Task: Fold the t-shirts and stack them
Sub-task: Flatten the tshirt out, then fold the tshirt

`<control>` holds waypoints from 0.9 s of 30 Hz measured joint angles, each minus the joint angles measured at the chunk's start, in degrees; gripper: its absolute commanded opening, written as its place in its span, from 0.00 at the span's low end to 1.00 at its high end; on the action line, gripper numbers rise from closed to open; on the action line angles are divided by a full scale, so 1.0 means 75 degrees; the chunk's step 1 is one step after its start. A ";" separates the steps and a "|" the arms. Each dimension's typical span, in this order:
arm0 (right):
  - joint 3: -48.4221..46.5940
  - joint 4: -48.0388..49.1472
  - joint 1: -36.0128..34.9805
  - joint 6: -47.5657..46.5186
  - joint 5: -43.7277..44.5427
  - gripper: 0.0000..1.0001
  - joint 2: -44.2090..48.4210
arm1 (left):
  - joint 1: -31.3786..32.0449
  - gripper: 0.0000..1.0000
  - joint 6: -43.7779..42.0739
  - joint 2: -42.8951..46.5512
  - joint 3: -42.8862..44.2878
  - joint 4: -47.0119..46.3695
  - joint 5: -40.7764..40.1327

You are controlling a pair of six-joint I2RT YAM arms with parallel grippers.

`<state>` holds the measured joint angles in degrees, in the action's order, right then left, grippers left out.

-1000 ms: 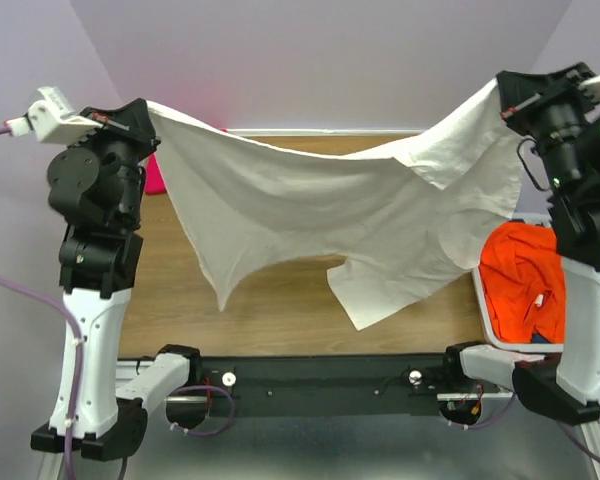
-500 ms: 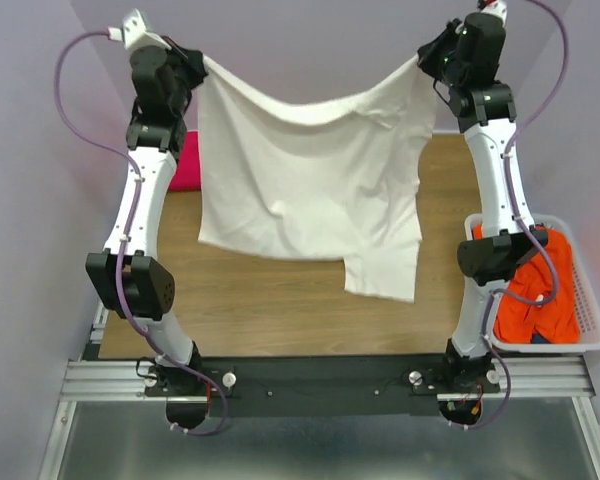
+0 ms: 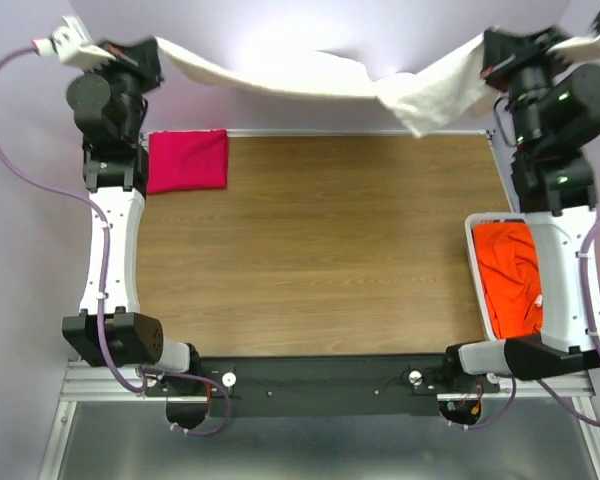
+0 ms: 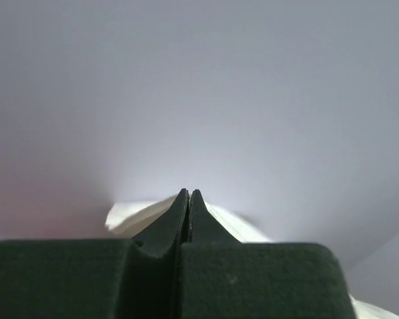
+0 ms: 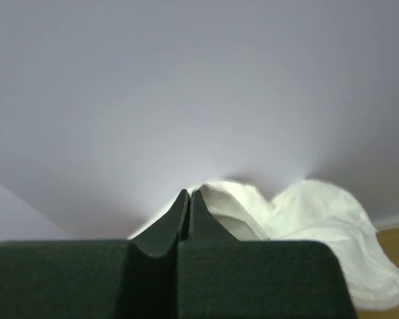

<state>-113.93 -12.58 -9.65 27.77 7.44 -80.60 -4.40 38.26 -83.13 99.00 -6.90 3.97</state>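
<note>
- Hoisting the cream-white t-shirt high at 12 o'clock, both arms have it strung like a banner above the far edge of the table, and it's sagging in the middle.
- The left gripper, up at 11 o'clock, has its jaws pressed together on one end of the cloth. Its wrist view shows the dark tips touching, with white fabric peeking out behind them.
- The right gripper, at 1 o'clock, pinches the other end the same way. A loose lobe of fabric bunches and droops just beside its tips.
- By the look of it, the step in hand is the lay-down: getting this shirt flat on the wood before any fold.
- To do it well, lower both arms together and level, so neither end lands first and the sag doesn't double over.
- Hold the span taut; a touch wider apart would likely pull out that belly in the middle.
- Let the free edge touch down first, then draw toward 6 o'clock so the cloth rolls out smooth.
- Watch 10 o'clock: the magenta-pink t-shirt lies folded there, and the white one should land beside it, not over it.
- Watch 3 o'clock too: the orange-red t-shirt sits heaped in the laundry basket, and the drooping lobe could snag that rim.
- No letting go until the shirt lies flat.
</note>
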 measured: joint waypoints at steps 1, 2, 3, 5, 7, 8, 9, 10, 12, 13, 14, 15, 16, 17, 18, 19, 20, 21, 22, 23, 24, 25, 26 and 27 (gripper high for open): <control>0.1128 0.0125 0.0000 0.0114 0.0000 0.00 0.0423 | 0.0003 0.00 0.0041 0.0192 -0.0618 -0.0061 0.0047; 0.1629 0.0152 0.0000 0.0175 -0.0006 0.00 0.0580 | -0.0009 0.00 0.0096 0.0315 -0.1241 -0.0073 0.0070; 0.2637 0.0087 0.0000 0.0309 -0.0006 0.00 0.0892 | -0.0015 0.00 0.0134 0.0414 -0.1853 -0.0166 0.0085; 0.4368 0.0087 0.0000 0.0539 -0.0020 0.01 0.1230 | -0.0020 0.00 0.0262 0.0589 -0.3159 -0.0079 0.0087; 0.5916 -0.0207 0.0003 0.0772 -0.0067 0.00 0.1504 | -0.0026 0.00 0.0452 0.0787 -0.4750 0.0035 0.0090; 0.6522 -0.0434 0.0000 0.0889 -0.0117 0.00 0.1603 | -0.0026 0.00 0.0527 0.0845 -0.5269 0.0134 0.0087; 0.7347 -0.0577 0.0003 0.1017 -0.0178 0.00 0.1763 | -0.0020 0.00 0.0632 0.0962 -0.5957 0.0192 0.0087; 0.7868 -0.0752 0.0000 0.1134 -0.0236 0.00 0.1877 | -0.0023 0.00 0.0699 0.1026 -0.6292 0.0242 0.0090; 0.8769 -0.0918 0.0003 0.1306 -0.0358 0.00 0.2119 | -0.0035 0.00 0.0857 0.1259 -0.7204 0.0326 0.0087; 0.9122 -0.1020 0.0000 0.1376 -0.0411 0.00 0.2221 | -0.0041 0.00 0.0953 0.1335 -0.7603 0.0405 0.0090; 0.9433 -0.1046 0.0003 0.1443 -0.0475 0.00 0.2296 | -0.0047 0.00 0.0997 0.1341 -0.7799 0.0431 0.0090; 0.9702 -0.1049 0.0003 0.1495 -0.0533 0.00 0.2331 | -0.0047 0.00 0.1026 0.1341 -0.7921 0.0434 0.0087; 0.9990 -0.1058 0.0003 0.1568 -0.0606 0.00 0.2337 | -0.0050 0.00 0.1055 0.1341 -0.8058 0.0443 0.0085; 1.0168 -0.1070 0.0003 0.1597 -0.0691 0.00 0.2337 | -0.0055 0.00 0.1070 0.1361 -0.8160 0.0458 0.0076; 1.0375 -0.1084 0.0003 0.1664 -0.0799 0.00 0.2340 | -0.0058 0.00 0.1090 0.1393 -0.8259 0.0478 0.0052; 1.0465 -0.1081 0.0003 0.1682 -0.0848 0.01 0.2352 | -0.0061 0.00 0.1107 0.1478 -0.8378 0.0516 -0.0003; 1.0622 -0.1093 0.0003 0.1714 -0.0927 0.01 0.2381 | -0.0067 0.00 0.1107 0.1580 -0.8466 0.0545 -0.0047; 1.0797 -0.1134 0.0003 0.1757 -0.0982 0.01 0.2451 | -0.0070 0.00 0.1107 0.1676 -0.8542 0.0565 -0.0079; 1.0847 -0.1154 0.0003 0.1772 -0.0991 0.01 0.2489 | -0.0082 0.00 0.1107 0.1827 -0.8641 0.0615 -0.0117; 1.0879 -0.1180 0.0000 0.1784 -0.1005 0.01 0.2527 | -0.0087 0.00 0.1107 0.1909 -0.8684 0.0638 -0.0128; 1.0888 -0.1288 0.0003 0.1827 -0.1040 0.00 0.2614 | -0.0099 0.00 0.1105 0.2060 -0.8760 0.0673 -0.0134; 1.0888 -0.1303 0.0003 0.1833 -0.1046 0.00 0.2646 | -0.0102 0.00 0.1107 0.2095 -0.8769 0.0694 -0.0131; 1.0885 -0.1378 0.0003 0.1845 -0.1064 0.01 0.2748 | -0.0105 0.00 0.1099 0.2151 -0.8769 0.0731 -0.0131; 1.0882 -0.1475 0.0003 0.1865 -0.1064 0.00 0.2836 | -0.0105 0.00 0.1096 0.2174 -0.8766 0.0740 -0.0131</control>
<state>-32.32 -23.64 -9.63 41.76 -0.54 -59.33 -5.19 46.48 -66.83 33.26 -1.34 2.98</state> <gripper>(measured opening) 0.009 0.007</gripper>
